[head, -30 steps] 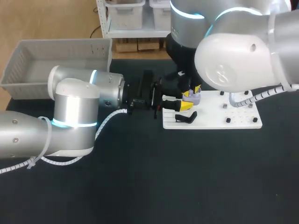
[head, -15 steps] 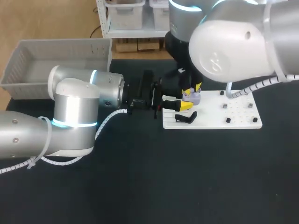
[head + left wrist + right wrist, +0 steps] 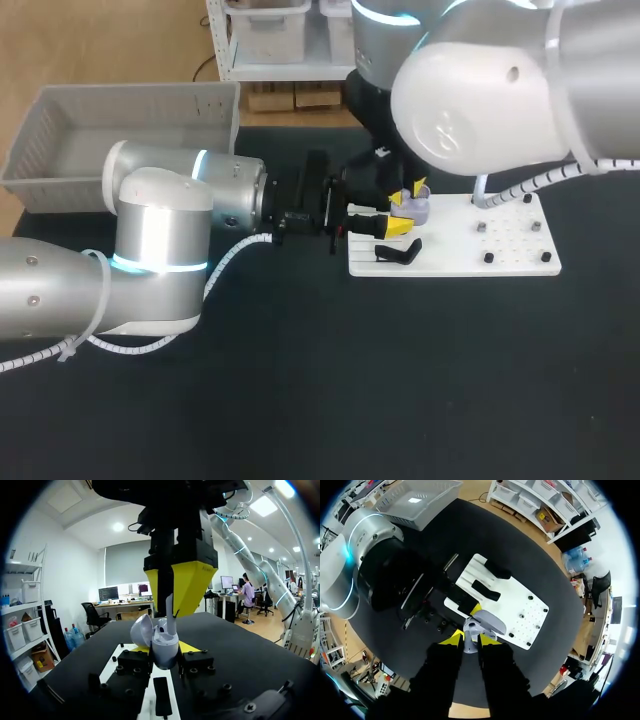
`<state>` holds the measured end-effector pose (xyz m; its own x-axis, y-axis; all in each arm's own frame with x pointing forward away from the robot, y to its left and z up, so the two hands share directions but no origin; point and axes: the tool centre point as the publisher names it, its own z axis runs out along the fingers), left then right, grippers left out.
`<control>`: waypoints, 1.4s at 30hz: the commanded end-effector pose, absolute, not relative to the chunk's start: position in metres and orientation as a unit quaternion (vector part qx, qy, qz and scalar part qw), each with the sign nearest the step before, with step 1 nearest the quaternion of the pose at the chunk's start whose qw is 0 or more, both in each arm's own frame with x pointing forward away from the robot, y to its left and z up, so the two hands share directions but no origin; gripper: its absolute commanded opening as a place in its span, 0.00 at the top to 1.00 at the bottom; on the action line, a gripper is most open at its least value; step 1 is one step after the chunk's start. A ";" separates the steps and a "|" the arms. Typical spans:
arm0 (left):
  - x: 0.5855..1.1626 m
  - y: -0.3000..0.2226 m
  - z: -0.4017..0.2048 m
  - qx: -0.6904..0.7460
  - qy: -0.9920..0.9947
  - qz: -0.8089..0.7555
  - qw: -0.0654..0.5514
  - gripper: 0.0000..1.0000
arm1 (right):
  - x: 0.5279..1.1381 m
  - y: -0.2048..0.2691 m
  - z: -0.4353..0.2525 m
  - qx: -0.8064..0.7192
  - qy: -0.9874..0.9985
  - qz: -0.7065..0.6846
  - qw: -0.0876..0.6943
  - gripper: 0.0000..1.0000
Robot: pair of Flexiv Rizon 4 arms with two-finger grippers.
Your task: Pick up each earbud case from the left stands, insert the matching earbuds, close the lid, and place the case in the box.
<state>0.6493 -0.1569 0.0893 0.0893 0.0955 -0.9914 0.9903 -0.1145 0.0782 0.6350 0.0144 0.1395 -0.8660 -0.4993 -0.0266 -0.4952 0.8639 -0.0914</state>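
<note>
"One earbud case [image 3: 413,212], one earbud [image 3: 169,611] and two grippers. Did we count anything more?"

"We counted one white board [image 3: 500,262] with two black stands [image 3: 496,570] on it. We also saw one grey box [image 3: 60,160], well apart at the far left."

"Where did we find the case, and which way did it point?"

"It was above the board's left end, upright, with its long axis vertical and its mouth facing up. Its lid [image 3: 141,630] was swung back to one side. The left gripper [image 3: 165,652] was closed on the body, with a yellow tip against each flank."

"And the right gripper [image 3: 470,640]?"

"We saw it directly over the case, fingers nearly together, pinching the earbud. The stem ran straight down to the open mouth."
</note>
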 end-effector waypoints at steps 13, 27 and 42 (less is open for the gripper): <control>0.648 -0.157 0.089 0.571 0.475 -0.478 0.469 1.00 | 0.644 0.010 0.133 -0.245 0.968 -0.045 0.021 1.00; 0.648 -0.157 0.089 0.571 0.475 -0.478 0.469 1.00 | 0.648 0.010 0.129 -0.245 0.968 -0.047 0.019 1.00; 0.648 -0.157 0.089 0.571 0.475 -0.478 0.469 1.00 | 0.648 0.011 0.126 -0.244 0.968 -0.049 0.019 0.58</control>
<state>0.6497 -0.1573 0.0893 0.0891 0.0959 -0.9914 0.9905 -0.1136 0.0780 0.6472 0.0114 0.1268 -0.8795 -0.4758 -0.0103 -0.4724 0.8754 -0.1030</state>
